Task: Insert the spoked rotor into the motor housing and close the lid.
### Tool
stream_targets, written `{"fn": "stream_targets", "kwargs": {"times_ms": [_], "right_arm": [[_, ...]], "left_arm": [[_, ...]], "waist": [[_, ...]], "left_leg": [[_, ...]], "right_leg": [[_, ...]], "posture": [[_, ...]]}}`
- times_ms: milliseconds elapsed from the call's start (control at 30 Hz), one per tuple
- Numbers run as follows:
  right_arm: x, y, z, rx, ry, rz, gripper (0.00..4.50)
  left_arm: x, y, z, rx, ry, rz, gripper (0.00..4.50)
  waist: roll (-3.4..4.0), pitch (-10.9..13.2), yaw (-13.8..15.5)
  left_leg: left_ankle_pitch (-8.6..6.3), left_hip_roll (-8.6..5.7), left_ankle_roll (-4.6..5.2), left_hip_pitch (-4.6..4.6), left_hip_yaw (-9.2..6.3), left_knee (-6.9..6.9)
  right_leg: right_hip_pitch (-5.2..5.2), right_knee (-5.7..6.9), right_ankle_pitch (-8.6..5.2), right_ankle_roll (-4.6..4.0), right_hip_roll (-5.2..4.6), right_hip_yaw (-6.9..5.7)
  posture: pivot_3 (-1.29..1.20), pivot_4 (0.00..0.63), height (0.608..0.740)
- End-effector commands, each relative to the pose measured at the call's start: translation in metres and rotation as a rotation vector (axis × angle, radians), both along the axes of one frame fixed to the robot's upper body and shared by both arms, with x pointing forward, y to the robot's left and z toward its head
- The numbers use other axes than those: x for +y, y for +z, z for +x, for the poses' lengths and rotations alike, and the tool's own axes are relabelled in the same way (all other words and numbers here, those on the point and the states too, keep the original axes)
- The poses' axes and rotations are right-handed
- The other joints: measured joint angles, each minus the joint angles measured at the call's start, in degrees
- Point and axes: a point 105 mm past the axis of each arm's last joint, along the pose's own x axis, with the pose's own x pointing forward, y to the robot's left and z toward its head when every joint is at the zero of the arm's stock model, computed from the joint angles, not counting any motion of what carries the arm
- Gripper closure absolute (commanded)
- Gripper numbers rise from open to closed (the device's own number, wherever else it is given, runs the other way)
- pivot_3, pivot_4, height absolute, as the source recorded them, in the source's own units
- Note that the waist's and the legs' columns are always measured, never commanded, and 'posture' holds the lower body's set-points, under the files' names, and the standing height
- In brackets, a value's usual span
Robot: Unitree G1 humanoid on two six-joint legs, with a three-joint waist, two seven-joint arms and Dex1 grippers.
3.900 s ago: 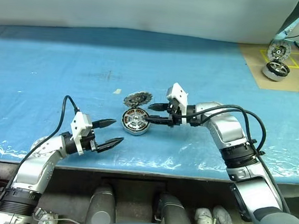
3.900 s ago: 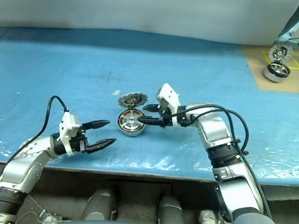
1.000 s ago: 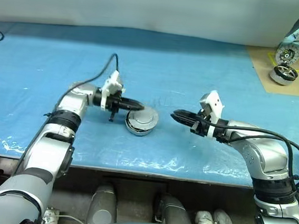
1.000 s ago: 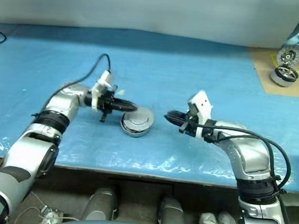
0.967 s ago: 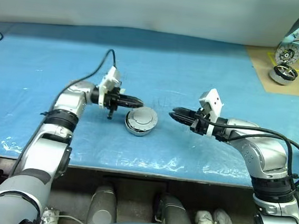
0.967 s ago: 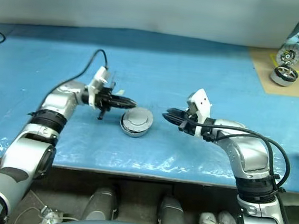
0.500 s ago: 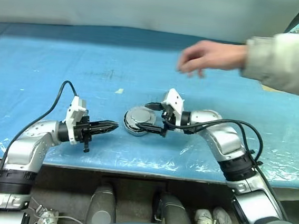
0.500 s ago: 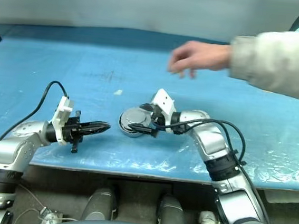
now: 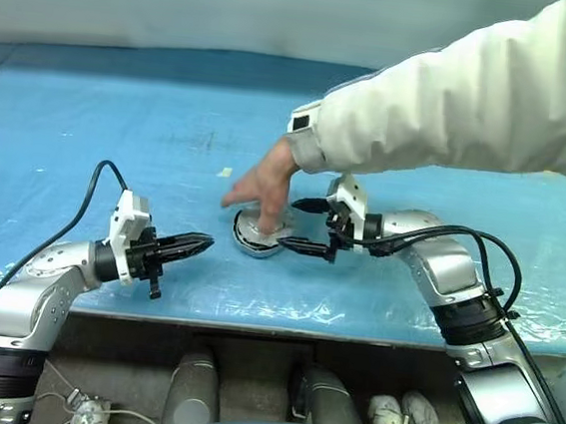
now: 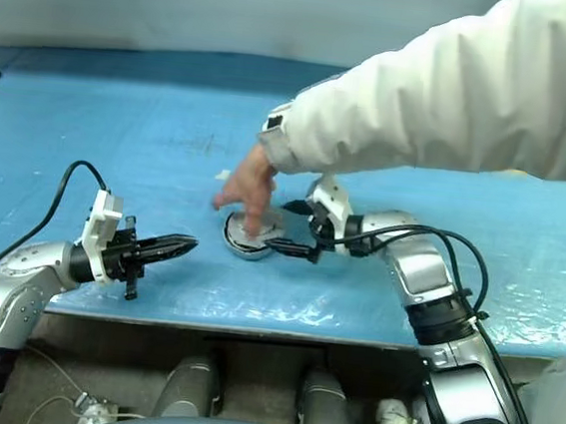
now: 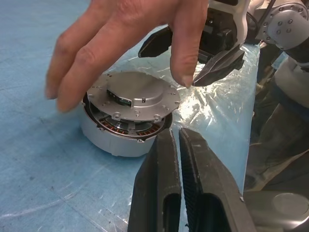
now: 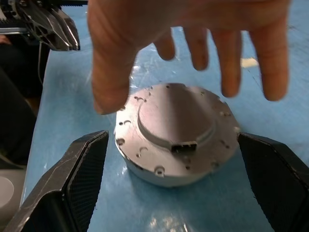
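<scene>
**A:** So where was the motor housing [image 11: 112, 137] when you looked?

**B:** Sitting on the blue sheet [image 9: 101, 124] near the front edge of the table, about in the middle between the two arms. The lid [image 12: 177, 128] was lying on top of it. From the left wrist view you could see it wasn't flush though: it sat a bit tilted, with copper windings showing in the gap under its rim. Couldn't see the rotor at all with the lid over it.

**A:** And the grippers?

**B:** The right gripper [image 9: 302, 224] was spread wide, one black finger on either side of the housing, apart from it, not pinching anything. It came in from the right side, pointing across toward the left. The left gripper [image 9: 200, 243] was clenched, fingers pressed together with nothing between them, hanging over the sheet off to the left of the housing, tips pointed toward it but well apart.

**A:** Anyone else in there?

**B:** Yeah, a person's hand [image 9: 262, 184] in a pale sleeve [image 9: 453, 108] reached in from the far right, fingers down right over the lid. Couldn't tell if the fingertips were touching it or just hovering. Also a black cable [image 9: 77, 214] looped off the left wrist.
</scene>
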Motion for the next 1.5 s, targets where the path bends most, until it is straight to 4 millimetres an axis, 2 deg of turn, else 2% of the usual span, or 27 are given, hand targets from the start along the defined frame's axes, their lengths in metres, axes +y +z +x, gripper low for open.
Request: {"fn": "stream_targets", "kwargs": {"times_ms": [33,300,633,933,1200,1300,1333,1433,1500], "right_arm": [[-0.009,0.014,0.001,-0.051,-0.044,0.024,0.01],[-0.024,0.01,-0.003,-0.044,-0.108,0.005,0.01],[-0.026,0.009,-0.002,-0.055,-0.133,-0.003,0.01],[-0.019,0.021,0.003,-0.054,-0.118,0.044,0.01],[-0.022,0.022,0.013,-0.031,-0.176,0.086,0.01],[-0.026,0.026,0.023,-0.034,-0.23,0.125,0.97],[-0.032,0.029,0.033,-0.038,-0.292,0.152,1.26],[-0.048,0.037,0.056,-0.041,-0.433,0.209,2.42],[-0.049,0.034,0.061,-0.042,-0.458,0.194,3.18]], "left_arm": [[-0.003,0.012,0.003,-0.047,-0.028,-0.003,4.29],[-0.013,0.016,0.012,-0.056,-0.062,-0.006,4.29],[-0.019,0.02,0.018,-0.065,-0.067,-0.016,4.29],[-0.014,0.02,0.017,-0.067,-0.04,-0.023,4.29],[0.005,0.026,0.037,-0.097,0.092,-0.042,4.29],[0.009,0.027,0.04,-0.092,0.111,-0.06,4.29],[0.009,0.026,0.04,-0.092,0.112,-0.061,4.29],[0.008,0.025,0.04,-0.09,0.11,-0.063,4.29],[0.007,0.024,0.04,-0.09,0.107,-0.067,4.29]], "waist": [[0.0,0.0,0.0],[0.0,0.0,0.0],[0.0,0.0,0.0],[0.0,0.0,0.0],[0.0,0.0,0.0],[0.0,0.0,0.0],[0.0,0.0,0.0],[0.0,0.0,-0.1],[0.0,0.0,0.0]], "left_leg": [[0.0,0.0,0.0,0.02,0.0,0.01],[0.01,-0.02,0.0,0.04,0.02,0.04],[0.01,-0.02,0.01,0.08,0.02,0.14],[0.01,-0.02,0.01,0.08,0.02,0.15],[0.01,-0.02,0.01,0.09,0.02,0.2],[0.01,-0.03,0.01,0.08,0.02,0.21],[0.01,-0.03,0.01,0.08,0.02,0.22],[0.01,-0.03,0.01,0.09,0.02,0.27],[0.01,-0.03,0.01,0.09,0.02,0.28]], "right_leg": [[0.01,0.02,0.0,0.0,0.0,0.0],[0.02,0.05,0.01,0.01,0.0,0.07],[0.04,0.17,0.0,0.0,-0.01,0.1],[0.04,0.19,0.0,0.0,0.0,0.1],[0.06,0.21,0.01,0.0,0.01,0.1],[0.06,0.21,0.01,0.0,0.0,0.1],[0.07,0.21,0.01,0.0,0.0,0.1],[0.06,0.23,0.01,-0.01,0.0,0.12],[0.07,0.24,0.0,-0.01,0.0,0.12]], "posture": [[0.0,0.15,0.74],[0.0,0.15,0.74],[0.0,0.15,0.74],[0.0,0.15,0.74],[0.0,0.15,0.74],[0.0,0.15,0.74],[0.0,0.15,0.74],[0.0,0.15,0.74],[0.0,0.15,0.74]]}}
